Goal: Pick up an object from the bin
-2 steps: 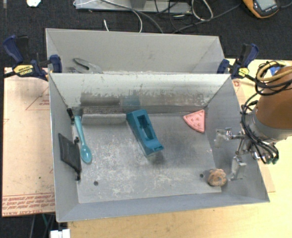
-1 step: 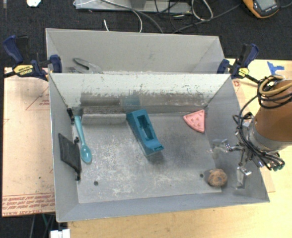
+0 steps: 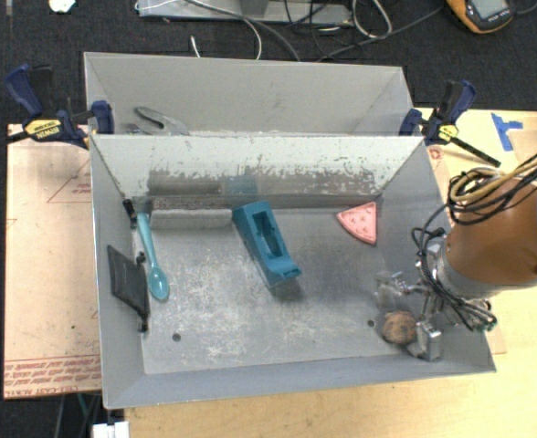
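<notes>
Lying spot: brown round lump (image 3: 397, 327) in the bin's (image 3: 250, 331) lower right corner.
Jaws: spread apart, one on each side of the lump, not shut on it.
Nearby: pink wedge (image 3: 360, 224).

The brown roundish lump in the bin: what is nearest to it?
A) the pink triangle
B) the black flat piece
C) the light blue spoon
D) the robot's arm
D: the brown lump sits in the front right corner beside the end of the arm, while the spoon and black piece lie far left.
</notes>
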Robot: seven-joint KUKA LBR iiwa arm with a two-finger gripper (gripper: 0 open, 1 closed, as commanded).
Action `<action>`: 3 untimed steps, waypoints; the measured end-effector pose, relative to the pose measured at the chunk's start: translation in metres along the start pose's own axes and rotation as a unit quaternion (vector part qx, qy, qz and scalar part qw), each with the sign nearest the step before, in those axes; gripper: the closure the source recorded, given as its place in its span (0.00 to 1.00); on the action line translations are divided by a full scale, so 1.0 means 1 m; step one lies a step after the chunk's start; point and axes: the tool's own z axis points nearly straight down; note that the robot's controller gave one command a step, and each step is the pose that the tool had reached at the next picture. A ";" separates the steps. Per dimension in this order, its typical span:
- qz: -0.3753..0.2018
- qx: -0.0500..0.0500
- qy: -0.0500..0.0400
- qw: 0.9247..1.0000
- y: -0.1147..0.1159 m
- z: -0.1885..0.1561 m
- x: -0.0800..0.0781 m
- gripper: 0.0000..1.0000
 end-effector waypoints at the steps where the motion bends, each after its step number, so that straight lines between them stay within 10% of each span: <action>1: -0.121 -0.003 0.002 0.993 0.007 0.004 -0.002 1.00; 2: -0.121 -0.003 0.002 0.993 0.007 0.004 -0.002 1.00; 3: -0.128 -0.004 0.002 0.992 0.004 -0.077 -0.006 1.00</action>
